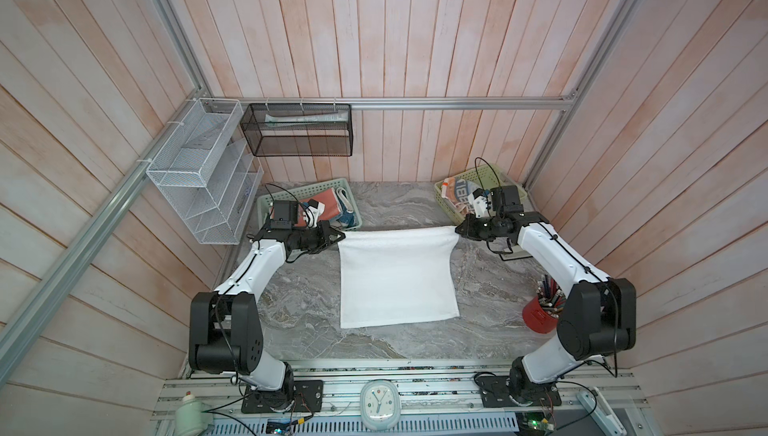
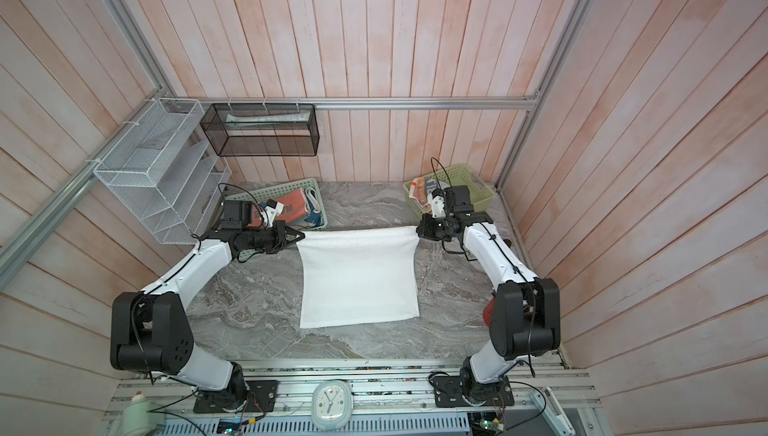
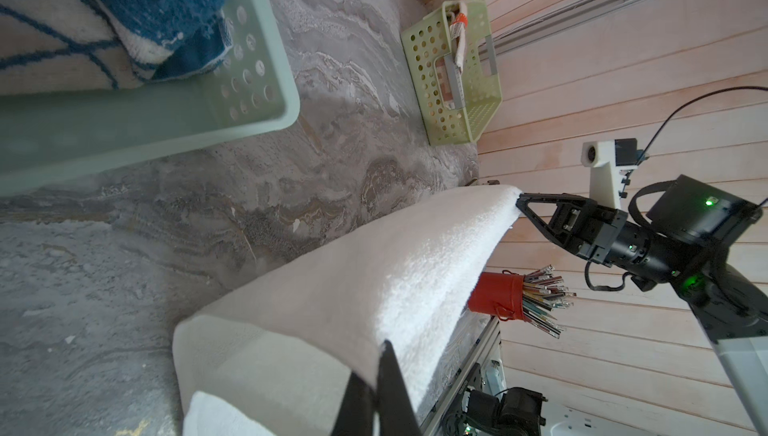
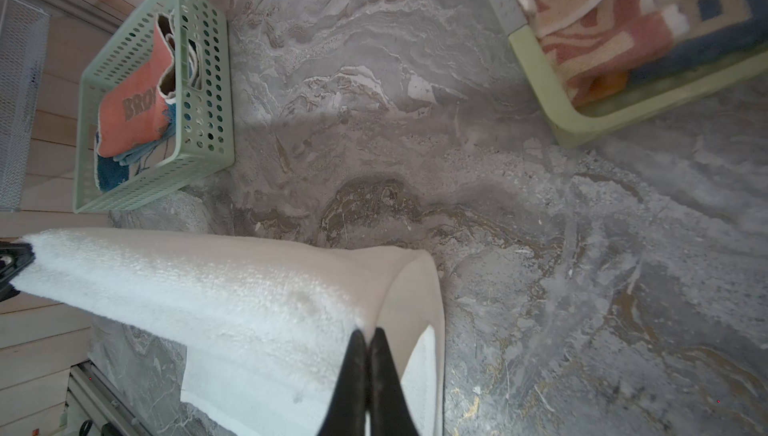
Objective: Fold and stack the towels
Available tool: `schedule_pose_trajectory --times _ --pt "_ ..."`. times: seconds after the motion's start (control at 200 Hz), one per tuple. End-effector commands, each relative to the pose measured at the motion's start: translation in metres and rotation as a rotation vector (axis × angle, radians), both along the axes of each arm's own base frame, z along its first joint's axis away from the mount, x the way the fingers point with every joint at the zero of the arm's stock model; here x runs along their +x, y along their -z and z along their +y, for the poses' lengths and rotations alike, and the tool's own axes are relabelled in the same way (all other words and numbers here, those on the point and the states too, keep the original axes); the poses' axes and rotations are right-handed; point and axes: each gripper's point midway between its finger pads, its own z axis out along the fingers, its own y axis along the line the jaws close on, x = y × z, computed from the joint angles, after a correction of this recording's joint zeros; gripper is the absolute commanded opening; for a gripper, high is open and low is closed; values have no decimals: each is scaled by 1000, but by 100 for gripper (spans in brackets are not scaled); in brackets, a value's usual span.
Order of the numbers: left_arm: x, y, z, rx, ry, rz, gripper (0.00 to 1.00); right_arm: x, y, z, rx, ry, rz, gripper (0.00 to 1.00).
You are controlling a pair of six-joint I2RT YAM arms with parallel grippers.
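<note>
Near edge of white towel [image 1: 399,284] lies flat on table [image 1: 291,313]; its far edge is lifted. I have left gripper [image 1: 338,238] clamped tight on the far-left corner and right gripper [image 1: 458,229] clamped on the far-right corner, so I judge first fold half made. Beyond the white towel on the left, mint basket [image 1: 303,189] holds coral towel [image 1: 326,205] over cream-blue towel [image 3: 166,18], laid flat, maybe the stack. Beyond on the right, yellow-green basket [image 1: 478,172] holds lettered towel [image 1: 455,189], bunched, looks unfolded. Left to do: finish this fold, stack it, then the lettered one
</note>
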Motion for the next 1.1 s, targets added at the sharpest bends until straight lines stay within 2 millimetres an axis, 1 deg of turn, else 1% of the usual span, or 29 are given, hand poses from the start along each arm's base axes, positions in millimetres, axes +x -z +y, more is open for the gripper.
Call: schedule_pose_trajectory --times 0.0,0.045,0.095,0.115,0.225,0.34,0.475,0.575,0.67,0.75,0.77,0.85,0.885,0.94,0.98,1.015,1.075,1.095 --pt "3 -21 0 14 12 -97 0 2 -22 2 21 -30 -72 0" --pt "-2 -28 -1 18 15 -109 0 -3 -26 1 21 -29 -73 0" --pt "-9 -39 -2 31 17 -130 0 -10 -37 -1 18 -31 -87 0" --pt "-13 -42 -3 39 19 -134 0 -14 -44 -2 14 -27 -100 0" --pt "-37 -73 -4 85 18 -193 0 -39 -78 -14 -15 9 -163 0" --pt "-70 -102 -7 118 25 -232 0 -78 -113 -27 -34 53 -226 0" --pt "-112 -137 -4 118 10 -284 0 -126 -150 -38 -28 87 -292 0" --pt "-136 -161 -2 98 8 -325 0 -151 -181 -44 -19 109 -341 0" --pt "-146 -175 -2 94 11 -331 0 -162 -212 -53 -32 144 -400 0" --pt "-146 -184 0 106 8 -328 0 -163 -234 -56 -42 157 -428 0" --pt "-145 -186 1 112 3 -324 0 -161 -237 -57 -47 162 -426 0" --pt "-136 -185 1 130 -1 -287 0 -151 -240 -62 -76 191 -401 0" --pt "-132 -182 0 135 2 -260 0 -143 -237 -62 -90 197 -380 0" --pt "-118 -171 -2 144 15 -208 0 -130 -225 -61 -108 196 -341 0" --pt "-107 -162 -4 153 20 -176 0 -117 -212 -59 -118 191 -308 0" --pt "-95 -152 -5 160 25 -151 0 -104 -196 -57 -126 185 -274 0" --pt "-72 -133 -7 162 35 -102 0 -81 -168 -50 -129 166 -218 0" --pt "-64 -125 -7 160 39 -83 0 -71 -154 -47 -130 158 -189 0"
